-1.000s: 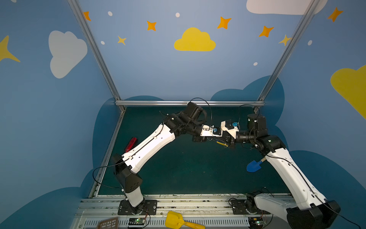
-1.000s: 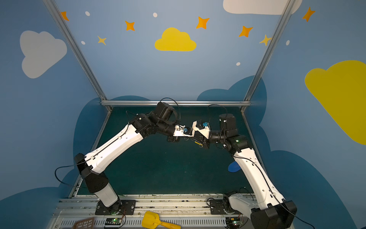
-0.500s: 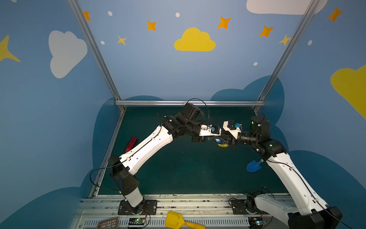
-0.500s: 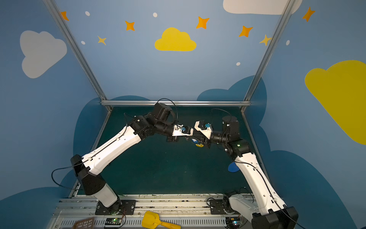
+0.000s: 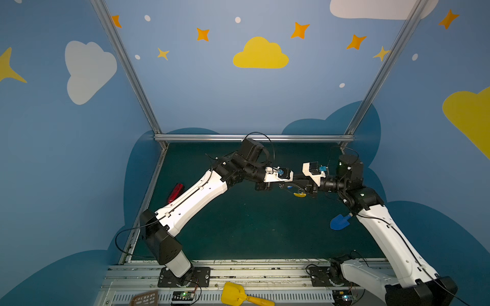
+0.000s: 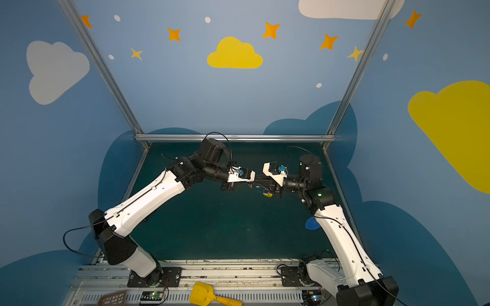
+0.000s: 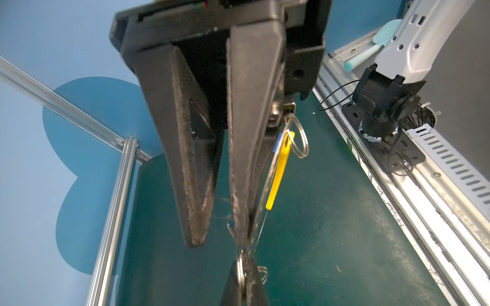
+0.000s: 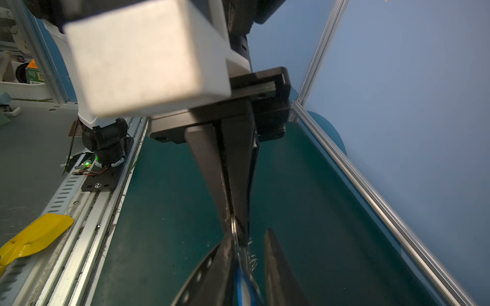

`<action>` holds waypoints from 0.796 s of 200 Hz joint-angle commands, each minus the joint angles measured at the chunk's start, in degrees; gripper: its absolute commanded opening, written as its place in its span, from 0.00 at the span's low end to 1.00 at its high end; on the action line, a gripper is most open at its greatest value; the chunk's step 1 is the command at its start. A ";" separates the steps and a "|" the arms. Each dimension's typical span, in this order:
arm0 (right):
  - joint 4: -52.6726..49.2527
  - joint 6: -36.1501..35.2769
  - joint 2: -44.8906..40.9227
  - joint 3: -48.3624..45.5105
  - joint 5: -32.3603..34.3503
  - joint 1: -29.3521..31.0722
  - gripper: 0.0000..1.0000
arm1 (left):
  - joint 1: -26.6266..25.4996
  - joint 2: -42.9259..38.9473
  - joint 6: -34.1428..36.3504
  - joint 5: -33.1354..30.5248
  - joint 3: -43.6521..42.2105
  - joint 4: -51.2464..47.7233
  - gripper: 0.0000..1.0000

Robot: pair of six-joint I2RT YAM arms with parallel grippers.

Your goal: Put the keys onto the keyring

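Nearest, on the metal rail at the front edge, lies a yellow scoop (image 5: 234, 294). Beyond it the green counter (image 5: 252, 233) carries a blue toy shovel (image 5: 339, 222) beside the right arm and a red object (image 5: 176, 192) by the left arm, well apart from each other. Farther back the two arms meet in the air above the counter, tip to tip. The left pincer (image 8: 234, 225) is closed tight on a small metal ring (image 7: 240, 267), which pokes out from between its tips. The right pincer (image 7: 218, 238) stands partly open, with a clear gap between its two fingers and nothing clamped across it. The keys (image 8: 241, 286) show only as a blurred blue tag lying against the inner face of one right finger, just beside the left pincer's tips; the silver key itself cannot be made out. The keyring (image 7: 277, 169) is seen edge-on beside a right finger, outside the gap, its thin grey wire running to the left pincer's tips. In both top views its yellow arc dangles just under the right pincer. Whether the tag is threaded on the hoop I cannot tell.
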 commanded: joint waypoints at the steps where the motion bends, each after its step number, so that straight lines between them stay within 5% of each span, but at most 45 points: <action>1: -2.73 -0.40 1.05 1.57 -5.01 0.54 0.21 | -0.19 -0.47 1.30 -0.31 1.85 0.88 0.03; 85: -11.27 -6.74 4.54 4.37 -2.91 1.04 0.24 | -1.45 1.82 6.50 -4.10 5.86 -5.22 0.03; 159: -13.42 -9.14 7.02 5.36 -3.99 1.58 0.06 | -2.30 2.35 7.59 -4.62 6.72 -4.95 0.03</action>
